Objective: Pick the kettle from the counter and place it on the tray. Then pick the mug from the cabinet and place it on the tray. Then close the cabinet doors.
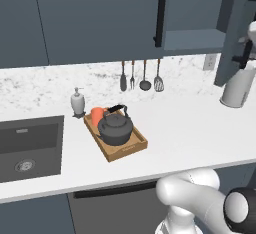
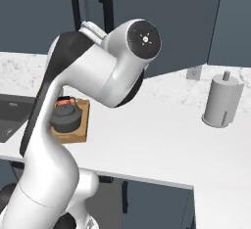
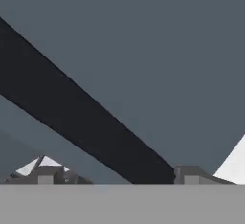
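At the gripper: right-hand cabinet door (image 1: 231, 38), its black bar handle (image 3: 81, 117) running diagonally between the fingertips (image 3: 189, 174) in the hand view.
Gripper (image 1: 248, 48): jaws stood wide, straddling the bar — not clamped on it as far as the pictures showed.
Door state: right door swung out from the cabinet (image 1: 195, 39); left door (image 1: 100, 18) looked already shut, its bar (image 1: 160, 14) flush.
Well below and to the left of the gripper: tray (image 1: 140, 143) on the counter (image 1: 190, 123), carrying the kettle (image 1: 115, 128) and, just behind it, the orange mug (image 1: 96, 114).
Beside the tray: soap dispenser (image 1: 77, 102). Under the open door: paper-towel roll (image 2: 221, 101).
Judged progress: both placements done — only the door closing left.
Step in hand, advice: keep contact on the bar or panel face, push along the door's arc towards the cabinet front, and keep the push steady until the panel sits flush.
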